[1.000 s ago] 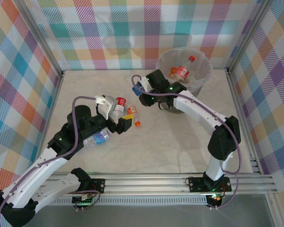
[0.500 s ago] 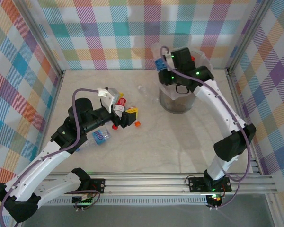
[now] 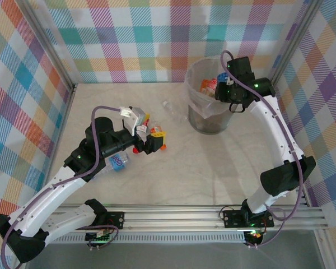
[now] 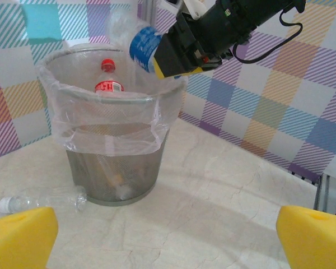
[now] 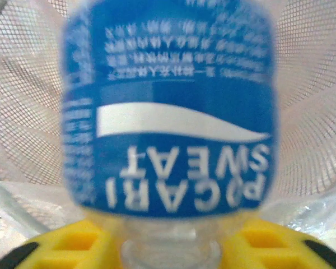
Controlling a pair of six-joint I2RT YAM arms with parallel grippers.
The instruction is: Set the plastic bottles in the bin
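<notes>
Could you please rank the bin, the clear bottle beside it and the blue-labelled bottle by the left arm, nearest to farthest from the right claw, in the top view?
1. bin, directly under the right claw.
2. clear bottle, lying left of the bin.
3. blue-labelled bottle, far left by the left arm.

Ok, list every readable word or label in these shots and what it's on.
"POCARI SWEAT": upside down on the blue-labelled bottle, right wrist view.
Fine print above it: too blurred to read.
Red-labelled bottle in the bin: label too small to read.
Blue label of the bottle on the table: too small to read.
</notes>
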